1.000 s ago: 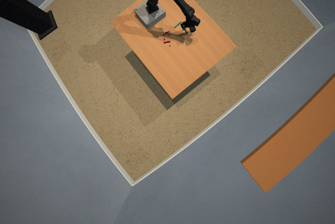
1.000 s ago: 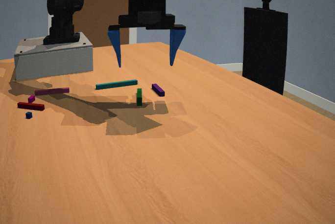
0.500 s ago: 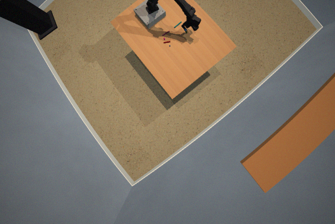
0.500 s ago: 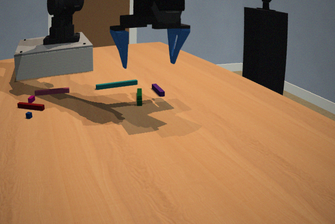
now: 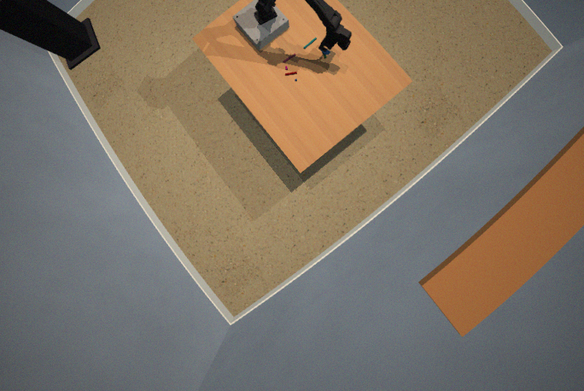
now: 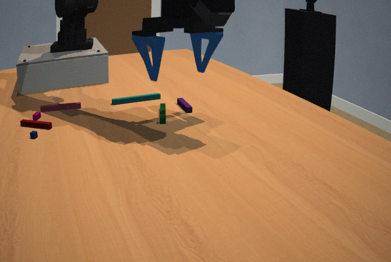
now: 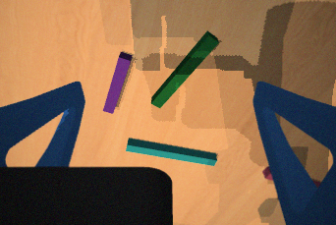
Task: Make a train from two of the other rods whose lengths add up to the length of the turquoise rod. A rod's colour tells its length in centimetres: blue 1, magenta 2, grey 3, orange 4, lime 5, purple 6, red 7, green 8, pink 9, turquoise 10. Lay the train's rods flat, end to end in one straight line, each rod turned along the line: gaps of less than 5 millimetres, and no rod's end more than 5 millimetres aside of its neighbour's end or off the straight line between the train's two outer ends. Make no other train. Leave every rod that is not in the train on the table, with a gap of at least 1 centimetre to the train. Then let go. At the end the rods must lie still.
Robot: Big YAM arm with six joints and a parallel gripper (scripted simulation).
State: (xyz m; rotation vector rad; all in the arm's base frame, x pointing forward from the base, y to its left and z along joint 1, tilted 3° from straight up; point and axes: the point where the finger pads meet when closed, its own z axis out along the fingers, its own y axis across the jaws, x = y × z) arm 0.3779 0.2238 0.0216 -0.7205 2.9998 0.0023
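Observation:
My gripper (image 6: 178, 76) (image 7: 168, 90) is open and empty, high above the green rod (image 6: 162, 114) (image 7: 185, 70), which lies flat and slanted between the fingers in the wrist view. The purple rod (image 6: 184, 105) (image 7: 118, 84) lies beside it, apart. The turquoise rod (image 5: 310, 43) (image 6: 136, 99) (image 7: 172, 151) lies nearer the arm's base. The pink rod (image 5: 289, 58) (image 6: 60, 107), short magenta rod (image 5: 286, 67) (image 6: 36, 115), red rod (image 5: 290, 73) (image 6: 36, 124) and small blue rod (image 5: 295, 79) (image 6: 33, 134) lie apart in a group. No rods lie end to end.
The arm's grey base block (image 5: 260, 26) (image 6: 63, 74) stands on the wooden table (image 5: 312, 127) (image 6: 228, 209) behind the rods. The arm's shadow falls across the green and pink rods. A black pedestal (image 6: 308, 56) with another arm stands beyond the table.

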